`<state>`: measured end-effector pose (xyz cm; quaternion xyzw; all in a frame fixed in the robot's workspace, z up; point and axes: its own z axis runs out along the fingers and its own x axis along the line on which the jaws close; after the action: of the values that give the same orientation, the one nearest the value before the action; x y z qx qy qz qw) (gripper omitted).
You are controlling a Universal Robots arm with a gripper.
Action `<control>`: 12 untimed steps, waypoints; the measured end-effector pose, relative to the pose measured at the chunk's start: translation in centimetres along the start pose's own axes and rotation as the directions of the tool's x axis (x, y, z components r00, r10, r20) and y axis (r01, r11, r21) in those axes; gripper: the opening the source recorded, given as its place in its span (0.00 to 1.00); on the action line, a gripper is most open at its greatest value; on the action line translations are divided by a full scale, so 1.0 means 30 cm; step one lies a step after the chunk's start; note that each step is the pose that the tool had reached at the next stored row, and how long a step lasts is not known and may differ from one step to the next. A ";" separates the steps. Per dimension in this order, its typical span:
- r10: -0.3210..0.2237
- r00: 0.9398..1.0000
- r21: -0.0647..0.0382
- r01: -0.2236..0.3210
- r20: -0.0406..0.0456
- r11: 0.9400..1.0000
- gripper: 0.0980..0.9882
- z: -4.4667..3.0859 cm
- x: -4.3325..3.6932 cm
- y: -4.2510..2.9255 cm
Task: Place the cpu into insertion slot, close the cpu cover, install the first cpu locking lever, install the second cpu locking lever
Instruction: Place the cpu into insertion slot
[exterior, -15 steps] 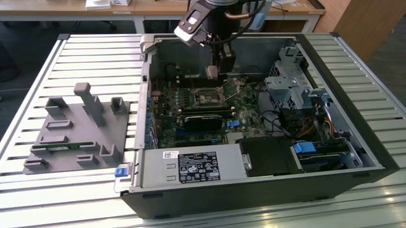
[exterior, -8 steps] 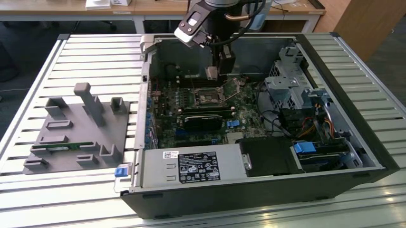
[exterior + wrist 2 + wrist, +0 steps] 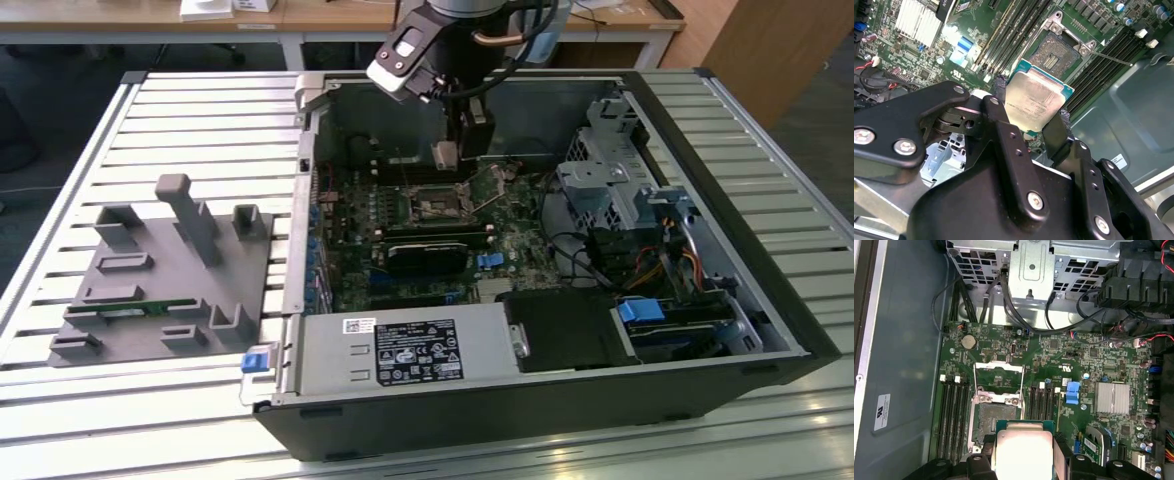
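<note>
Wooden desks (image 3: 334, 20) stand at the back of the room, at twelve o'clock in the exterior view. In front of them is one wide table (image 3: 134, 130) of pale metal slats.

On the table lies one big black computer case (image 3: 787, 330), open on its side. At nine o'clock from the case sits one grey plastic fixture (image 3: 160, 270) with several upright posts. Inside the case, at six o'clock, is a grey metal power supply (image 3: 400, 352); it carries a black label and a white one, and their print is too small for me to read. The green motherboard (image 3: 400, 280) is flat and crowded with small parts.

The gripper (image 3: 451, 152) hangs at twelve o'clock from the insertion slot (image 3: 437, 205). Its two black fingers (image 3: 1001, 95) are closed onto two opposite edges of the cpu (image 3: 1036, 100), a flat square chip with a dull tan-silver face and a thin green rim. The cpu is held clear of the slot and is not yet seated in it.

In the first wrist view I see one finned silver heat sink (image 3: 1113, 397) and one blue connector (image 3: 1072, 392). The cpu cover (image 3: 999, 367), a thin shiny frame, is swung open beside the dark socket, and there is one round coin battery (image 3: 969, 342).
</note>
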<state>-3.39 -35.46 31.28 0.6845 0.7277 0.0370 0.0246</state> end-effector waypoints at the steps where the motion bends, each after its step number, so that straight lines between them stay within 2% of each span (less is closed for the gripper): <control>1: 0.000 1.000 0.000 0.000 0.000 1.000 0.50 0.001 0.000 0.000; 12: 0.000 1.000 0.000 0.000 0.000 1.000 0.50 0.009 0.000 -0.001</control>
<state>-3.39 -35.46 31.01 0.6845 0.7277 0.0370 0.0246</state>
